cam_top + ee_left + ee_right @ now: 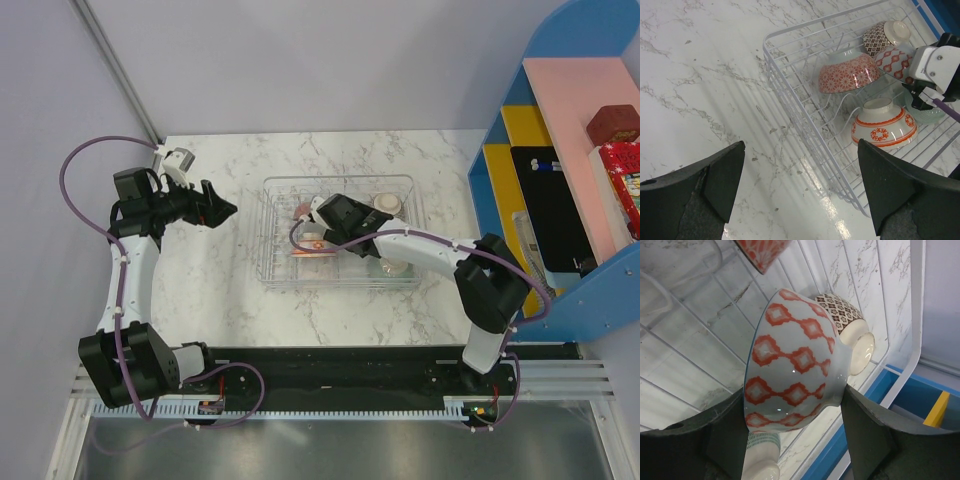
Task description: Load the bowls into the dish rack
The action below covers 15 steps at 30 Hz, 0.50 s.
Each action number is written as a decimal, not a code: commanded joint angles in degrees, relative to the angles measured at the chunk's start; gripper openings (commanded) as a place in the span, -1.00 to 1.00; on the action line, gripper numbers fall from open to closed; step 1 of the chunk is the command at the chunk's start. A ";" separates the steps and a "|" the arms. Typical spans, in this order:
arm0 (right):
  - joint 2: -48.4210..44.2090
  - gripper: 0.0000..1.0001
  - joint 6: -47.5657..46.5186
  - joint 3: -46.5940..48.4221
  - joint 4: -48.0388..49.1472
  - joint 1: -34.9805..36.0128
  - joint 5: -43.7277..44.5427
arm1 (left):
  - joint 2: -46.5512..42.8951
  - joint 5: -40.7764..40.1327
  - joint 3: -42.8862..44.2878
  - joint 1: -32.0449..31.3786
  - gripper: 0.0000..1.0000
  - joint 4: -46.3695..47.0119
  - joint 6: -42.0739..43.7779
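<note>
White arm links (128, 285), black joint housings (122, 365), purple cables (946, 109); matte black wedge-shaped fingers (715, 185).

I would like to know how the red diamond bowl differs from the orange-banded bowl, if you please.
The diamond bowl wears red-orange diamonds all over; the banded bowl is white with orange rings. The diamond bowl lies tilted on its side; the banded bowl sits on edge too. The right gripper holds the diamond bowl; the banded bowl is untouched. Both are in the dish rack.

red-diamond bowl (790, 370) on edge in dish rack (800, 111), gripped by right claw (792, 395); four bowls (883, 125) alongside.
</note>
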 commanded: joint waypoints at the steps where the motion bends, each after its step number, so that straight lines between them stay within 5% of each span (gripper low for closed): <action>1: 1.28 -1.00 -1.92 -0.43 2.77 0.83 3.81 | -1.26 1.78 -0.62 0.42 0.99 2.46 0.96; 11: 2.68 -0.95 -2.97 -2.98 2.78 3.47 4.16 | -1.70 1.96 -1.06 0.51 0.99 2.98 0.79; 14: 2.42 -0.53 -3.15 -3.42 2.60 3.82 3.72 | -1.79 1.87 -1.14 0.51 0.99 2.90 0.78; 15: 2.16 -0.05 -3.23 -3.51 2.25 3.90 3.37 | -1.88 1.87 -1.15 0.50 0.99 2.98 0.78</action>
